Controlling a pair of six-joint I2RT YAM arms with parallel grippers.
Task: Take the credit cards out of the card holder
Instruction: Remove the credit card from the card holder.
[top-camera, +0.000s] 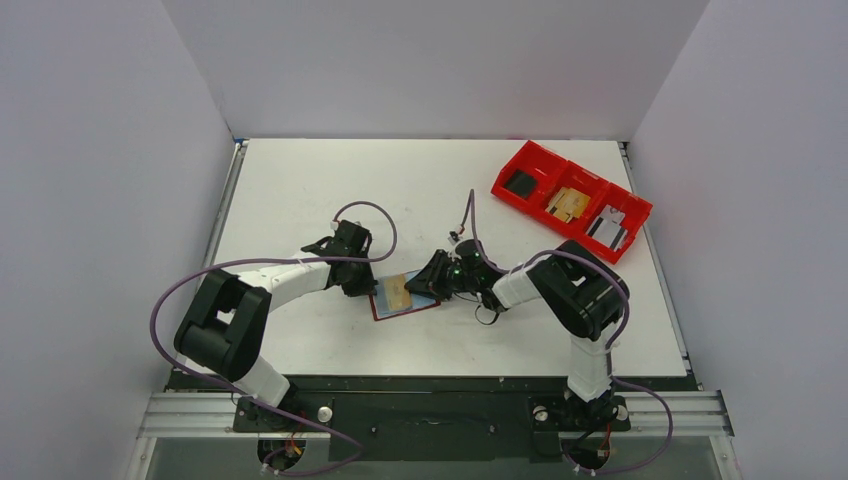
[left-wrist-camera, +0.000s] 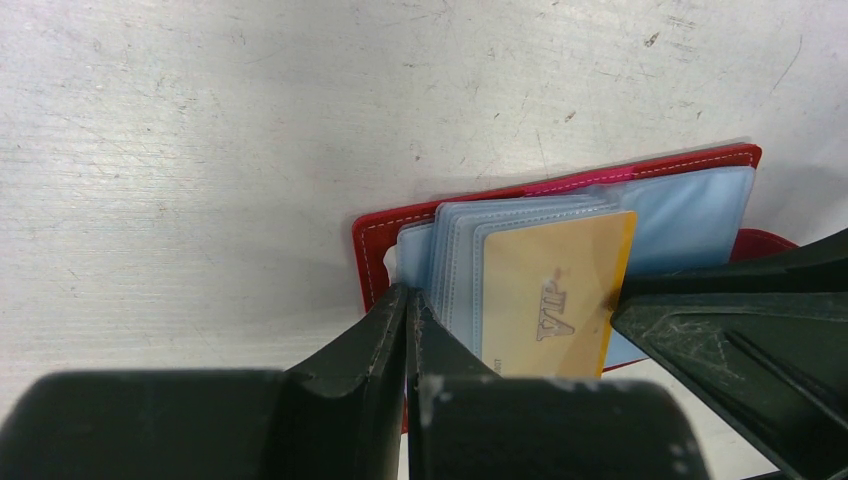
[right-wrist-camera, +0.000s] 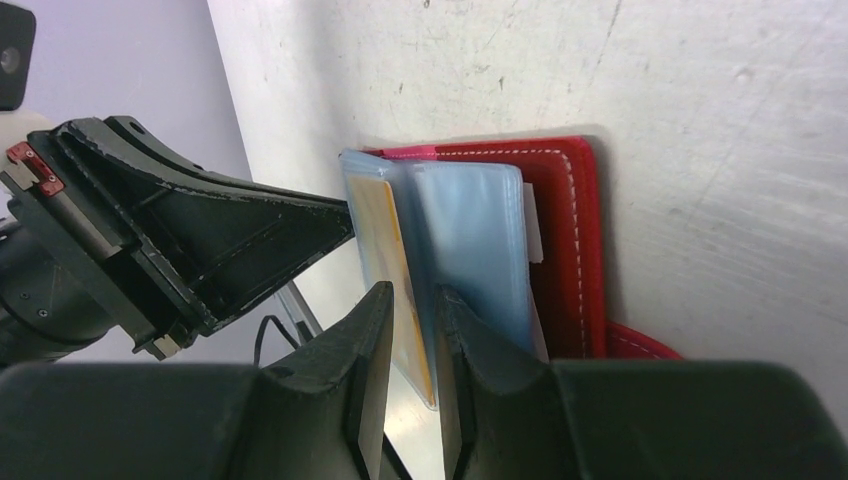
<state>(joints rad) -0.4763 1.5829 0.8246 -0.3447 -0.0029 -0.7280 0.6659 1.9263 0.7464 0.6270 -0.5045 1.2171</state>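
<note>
– Red cover, white stitching: where does the card holder (top-camera: 405, 297) lie?

– Open like a book on the table (top-camera: 300, 180), near the middle, straight between the two arms. The left gripper (left-wrist-camera: 408, 310) is at its left edge, the right gripper (right-wrist-camera: 412, 300) at its right.

– And the card?

– One yellowish card (left-wrist-camera: 545, 300) shows, in a pale blue sleeve (right-wrist-camera: 470, 230). Its long axis runs across the line from one gripper to the other. Its free long edge faces the right gripper, so the right arm is the nearer one. I'd judge the pull has to go across that axis, away from the left arm.

– What has the left one got?

– Its fingers are pressed together on the holder's left cover edge, and a sliver of red shows in the seam between them. It looks like an anchor.

– The right?

– Jaws only a slit apart, with the edge of that card and its sleeve standing in the gap. Whether the pads truly pinch it, or catch the card alone, I cannot tell.

– Other cards?

– More blue sleeves are stacked beneath, but what they hold is hidden.
</note>
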